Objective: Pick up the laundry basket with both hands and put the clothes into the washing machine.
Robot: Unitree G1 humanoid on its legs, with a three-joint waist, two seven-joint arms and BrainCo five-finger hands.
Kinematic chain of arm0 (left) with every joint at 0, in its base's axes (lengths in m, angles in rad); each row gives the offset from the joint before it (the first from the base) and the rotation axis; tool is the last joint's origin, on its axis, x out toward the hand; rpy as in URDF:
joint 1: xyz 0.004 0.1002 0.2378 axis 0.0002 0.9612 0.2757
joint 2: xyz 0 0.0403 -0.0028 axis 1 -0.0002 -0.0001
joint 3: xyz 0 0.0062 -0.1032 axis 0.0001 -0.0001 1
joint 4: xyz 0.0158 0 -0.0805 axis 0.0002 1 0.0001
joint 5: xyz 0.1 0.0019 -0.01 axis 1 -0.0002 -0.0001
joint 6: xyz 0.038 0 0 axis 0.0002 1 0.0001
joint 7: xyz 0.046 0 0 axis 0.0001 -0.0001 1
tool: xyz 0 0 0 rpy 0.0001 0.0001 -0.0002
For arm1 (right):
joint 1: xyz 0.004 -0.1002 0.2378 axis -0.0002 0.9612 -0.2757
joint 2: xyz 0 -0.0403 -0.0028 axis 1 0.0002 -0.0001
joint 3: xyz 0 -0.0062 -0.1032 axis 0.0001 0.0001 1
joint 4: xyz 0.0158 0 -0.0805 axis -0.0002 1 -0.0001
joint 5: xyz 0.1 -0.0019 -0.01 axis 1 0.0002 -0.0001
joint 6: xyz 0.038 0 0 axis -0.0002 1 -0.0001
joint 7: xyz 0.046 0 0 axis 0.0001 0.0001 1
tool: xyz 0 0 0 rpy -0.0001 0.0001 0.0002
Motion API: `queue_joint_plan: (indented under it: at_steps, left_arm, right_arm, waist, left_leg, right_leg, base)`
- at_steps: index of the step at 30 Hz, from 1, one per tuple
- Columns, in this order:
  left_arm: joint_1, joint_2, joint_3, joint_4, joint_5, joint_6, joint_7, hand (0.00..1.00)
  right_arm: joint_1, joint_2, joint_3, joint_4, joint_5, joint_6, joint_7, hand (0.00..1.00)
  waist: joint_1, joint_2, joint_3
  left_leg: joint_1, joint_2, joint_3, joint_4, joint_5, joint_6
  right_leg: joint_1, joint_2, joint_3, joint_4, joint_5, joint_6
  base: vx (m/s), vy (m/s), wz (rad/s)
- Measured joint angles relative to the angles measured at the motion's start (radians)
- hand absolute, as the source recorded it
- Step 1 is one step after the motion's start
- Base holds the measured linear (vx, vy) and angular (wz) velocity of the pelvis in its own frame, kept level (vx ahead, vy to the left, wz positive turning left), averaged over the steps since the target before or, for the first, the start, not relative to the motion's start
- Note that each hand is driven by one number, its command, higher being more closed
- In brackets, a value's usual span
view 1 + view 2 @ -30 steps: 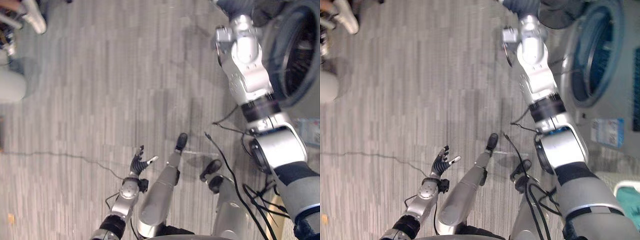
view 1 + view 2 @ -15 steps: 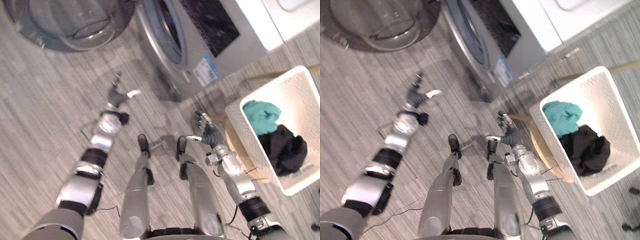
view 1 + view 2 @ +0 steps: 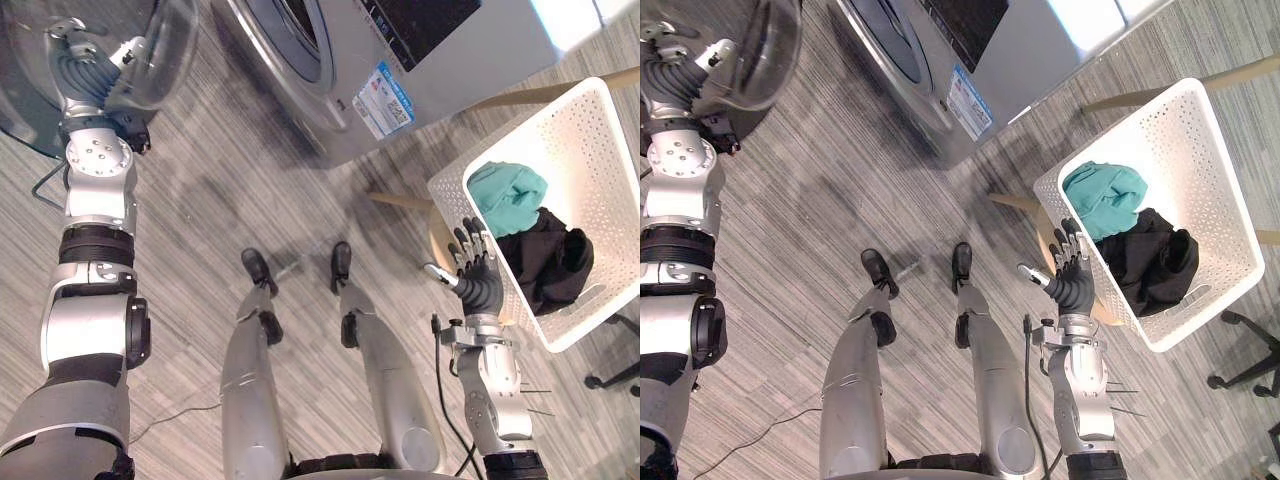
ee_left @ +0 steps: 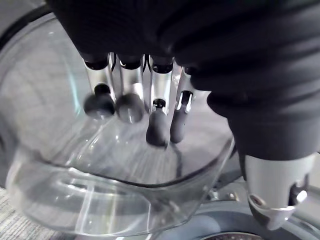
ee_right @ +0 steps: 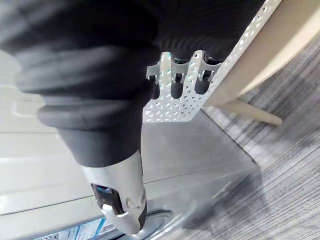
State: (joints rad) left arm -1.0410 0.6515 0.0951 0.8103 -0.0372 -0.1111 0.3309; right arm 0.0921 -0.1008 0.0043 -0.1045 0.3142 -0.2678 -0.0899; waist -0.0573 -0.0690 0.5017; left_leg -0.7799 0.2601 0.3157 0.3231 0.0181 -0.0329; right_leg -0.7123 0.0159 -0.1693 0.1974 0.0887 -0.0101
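The white perforated laundry basket [image 3: 1200, 170] is sitting on a pale wooden stool [image 5: 280, 50], well off to the robot's right of the washing machine [image 3: 345, 95] and a little nearer the robot than its front. Inside the basket a teal garment [image 3: 505, 195] is lying at the end nearer the washing machine, and a black garment [image 3: 545, 255] is lying just beside it at the end farther from the machine, the two touching. The right hand [image 3: 478, 285] is standing upright against the basket wall that faces the robot, its fingers [image 5: 177, 87] spreading straight and wide, their dark tips reaching the perforated wall just under the rim; it is gripping nothing. The washing machine's round door [image 3: 150, 50] is hanging open on the robot's left of the drum opening, its clear glass bowl [image 4: 100, 190] bulging outward. The left hand [image 3: 85, 70] is hovering at that glass bowl, well away from the basket, its fingers [image 4: 130, 95] hanging loose and close together with the tips bending slightly over the glass; whether they are touching it is unclear, and the hand is holding nothing. Grey wood-grain floor [image 3: 200, 220] is stretching out in front of the washing machine.
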Motion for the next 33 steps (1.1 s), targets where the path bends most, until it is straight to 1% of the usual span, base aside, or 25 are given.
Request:
queue_joint_plan:
  at_steps: [2,4,6,7,9,10,12,13,14,15,17,18,20,23,25,27,28,29,31,32,33]
  left_arm:
    - [0.000,-0.005,0.000,-0.001,0.002,0.015,0.000,0.00]
    - [0.011,-0.018,0.002,-0.014,0.009,0.020,0.002,0.00]
    - [0.046,-0.046,0.007,-0.057,0.010,0.020,0.003,0.00]
    - [0.110,-0.080,-0.001,-0.116,0.010,0.019,0.004,0.00]
    - [0.211,-0.118,-0.021,-0.196,0.010,0.017,0.004,0.00]
    - [0.301,-0.163,-0.028,-0.260,0.011,0.012,0.006,0.00]
    - [0.430,-0.246,-0.059,-0.324,0.021,0.003,0.006,0.00]
    - [0.517,-0.307,-0.075,-0.345,0.037,-0.006,0.002,0.00]
    - [0.606,-0.358,-0.096,-0.346,0.051,-0.009,-0.002,0.00]
    - [0.652,-0.382,-0.101,-0.345,0.052,-0.009,-0.002,0.00]
    - [0.833,-0.454,-0.104,-0.342,0.053,-0.010,-0.014,0.00]
    - [0.876,-0.464,-0.105,-0.335,0.058,-0.010,-0.023,0.00]
    - [1.000,-0.483,-0.103,-0.266,0.091,-0.010,-0.049,0.00]
    - [1.088,-0.485,-0.096,-0.205,0.112,-0.010,-0.075,0.00]
    - [1.139,-0.493,-0.084,-0.135,0.131,-0.009,-0.095,0.00]
    - [1.161,-0.494,-0.083,-0.089,0.141,-0.008,-0.105,0.00]
    - [1.173,-0.496,-0.082,-0.067,0.158,-0.005,-0.111,0.00]
    - [1.180,-0.499,-0.082,-0.062,0.165,-0.005,-0.111,0.00]
    - [1.192,-0.517,-0.082,-0.041,0.169,-0.003,-0.113,0.00]
    - [1.192,-0.522,-0.082,-0.032,0.169,-0.003,-0.112,0.00]
    - [1.193,-0.523,-0.082,-0.030,0.170,-0.002,-0.113,0.00]
  right_arm:
    - [0.021,0.006,-0.002,-0.002,0.000,0.000,0.000,0.00]
    - [0.035,0.017,-0.001,-0.004,0.000,0.001,0.002,0.00]
    - [0.035,0.017,-0.001,-0.004,0.000,0.001,0.003,0.00]
    - [0.035,0.017,-0.001,-0.004,0.000,0.001,0.003,0.00]
    - [0.035,0.017,0.004,-0.004,-0.001,0.001,0.004,0.00]
    - [0.035,0.017,0.003,-0.001,-0.005,0.003,0.000,0.00]
    - [0.037,0.018,0.003,0.005,-0.011,0.007,-0.007,0.00]
    - [0.038,0.018,0.001,0.024,-0.030,0.009,-0.017,0.00]
    - [0.037,0.018,-0.003,0.075,-0.060,0.012,-0.022,0.00]
    - [0.036,0.018,-0.006,0.113,-0.073,0.014,-0.024,0.00]
    - [0.031,0.020,-0.033,0.287,-0.126,0.053,-0.040,0.00]
    - [0.031,0.020,-0.044,0.330,-0.132,0.063,-0.041,0.00]
    - [0.032,0.017,-0.091,0.467,-0.165,0.095,-0.042,0.00]
    - [0.035,0.015,-0.114,0.530,-0.191,0.103,-0.041,0.00]
    - [0.034,0.014,-0.118,0.566,-0.215,0.106,-0.041,0.00]
    - [0.033,0.016,-0.118,0.586,-0.239,0.113,-0.041,0.00]
    - [0.033,0.016,-0.121,0.607,-0.246,0.120,-0.041,0.00]
    - [0.033,0.016,-0.122,0.614,-0.246,0.122,-0.041,0.00]
    - [0.035,0.014,-0.125,0.624,-0.246,0.123,-0.042,0.00]
    - [0.026,0.014,-0.122,0.622,-0.246,0.124,-0.043,0.00]
    - [0.026,0.016,-0.119,0.612,-0.246,0.127,-0.043,0.00]
  waist:
    - [0.010,-0.001,0.001]
    - [0.015,-0.001,0.001]
    - [0.015,-0.001,0.001]
    - [0.025,-0.002,0.000]
    - [0.030,-0.003,0.000]
    - [0.033,-0.003,0.000]
    - [0.040,-0.002,-0.002]
    - [0.041,-0.003,-0.014]
    - [0.040,-0.002,-0.044]
    - [0.039,-0.002,-0.062]
    - [0.037,0.005,-0.117]
    - [0.036,0.011,-0.131]
    - [0.031,0.042,-0.196]
    - [0.030,0.068,-0.249]
    - [0.023,0.086,-0.286]
    - [0.019,0.091,-0.303]
    - [0.019,0.089,-0.310]
    - [0.019,0.089,-0.311]
    - [0.016,0.088,-0.314]
    - [0.015,0.088,-0.314]
    - [0.013,0.088,-0.314]
  left_leg:
    - [0.000,0.000,-0.009,0.012,-0.002,0.003]
    - [0.012,-0.006,-0.007,0.034,-0.003,0.003]
    - [0.035,-0.014,-0.007,0.036,-0.004,0.004]
    - [0.073,-0.020,-0.006,0.039,-0.014,0.002]
    - [0.118,-0.025,-0.004,0.046,-0.027,0.003]
    - [0.157,-0.029,-0.002,0.053,-0.043,0.001]
    - [0.216,-0.032,0.001,0.063,-0.067,0.001]
    - [0.251,-0.037,0.006,0.060,-0.078,-0.002]
    - [0.274,-0.049,0.007,0.047,-0.078,-0.002]
    - [0.287,-0.056,0.009,0.037,-0.078,-0.001]
    - [0.360,-0.076,0.020,-0.010,-0.077,-0.002]
    - [0.380,-0.081,0.020,-0.022,-0.076,-0.002]
    - [0.446,-0.090,0.033,-0.063,-0.072,-0.007]
    - [0.515,-0.097,0.049,-0.105,-0.072,-0.007]
    - [0.594,-0.105,0.082,-0.157,-0.068,-0.012]
    - [0.645,-0.107,0.119,-0.189,-0.065,-0.015]
    - [0.680,-0.111,0.153,-0.213,-0.061,-0.018]
    - [0.695,-0.114,0.165,-0.224,-0.060,-0.019]
    - [0.739,-0.120,0.228,-0.244,-0.060,-0.020]
    - [0.751,-0.116,0.253,-0.246,-0.061,-0.020]
    - [0.759,-0.110,0.278,-0.249,-0.063,-0.018]
  right_leg:
    - [0.000,-0.005,-0.012,0.027,-0.013,0.002]
    - [0.003,-0.026,-0.035,0.095,-0.062,-0.001]
    - [0.019,-0.041,-0.050,0.138,-0.094,-0.004]
    - [0.048,-0.053,-0.053,0.169,-0.122,-0.005]
    - [0.086,-0.063,-0.053,0.194,-0.144,0.000]
    - [0.120,-0.070,-0.052,0.209,-0.163,0.002]
    - [0.175,-0.076,-0.047,0.226,-0.186,0.005]
    - [0.205,-0.082,-0.044,0.231,-0.198,0.009]
    - [0.221,-0.089,-0.041,0.232,-0.208,0.012]
    - [0.228,-0.091,-0.036,0.232,-0.213,0.016]
    - [0.281,-0.096,-0.021,0.203,-0.217,0.023]
    - [0.300,-0.096,-0.019,0.191,-0.217,0.023]
    - [0.365,-0.092,-0.011,0.141,-0.209,0.032]
    - [0.426,-0.083,0.011,0.091,-0.193,0.041]
    - [0.488,-0.073,0.040,0.039,-0.173,0.048]
    - [0.520,-0.066,0.074,0.002,-0.156,0.054]
    - [0.528,-0.058,0.105,-0.013,-0.144,0.056]
    - [0.537,-0.052,0.122,-0.021,-0.138,0.057]
    - [0.533,-0.044,0.187,-0.028,-0.121,0.064]
    - [0.528,-0.045,0.188,-0.034,-0.116,0.063]
    - [0.524,-0.058,0.160,-0.033,-0.143,0.046]
  base:
    - [0.08,-0.001,0.15]
    - [0.10,-0.008,0.42]
    - [0.08,-0.014,0.44]
    - [0.07,-0.010,0.30]
    - [0.05,-0.003,0.18]
    - [0.04,0.004,0.09]
    - [0.05,0.002,0.05]
    - [0.05,-0.010,0.05]
    - [0.06,-0.014,0.06]
    - [0.13,-0.018,0.03]
    - [0.18,-0.017,-0.06]
    - [0.12,-0.005,-0.09]
    - [0.16,-0.007,-0.11]
    - [0.14,-0.004,-0.24]
    - [0.10,0.014,-0.37]
    - [0.05,0.028,-0.58]
    - [0.03,0.040,-0.70]
    - [0.00,0.070,-0.82]
    - [-0.02,0.042,-0.91]
    - [-0.03,-0.016,-0.73]
    - [-0.04,-0.008,-0.85]
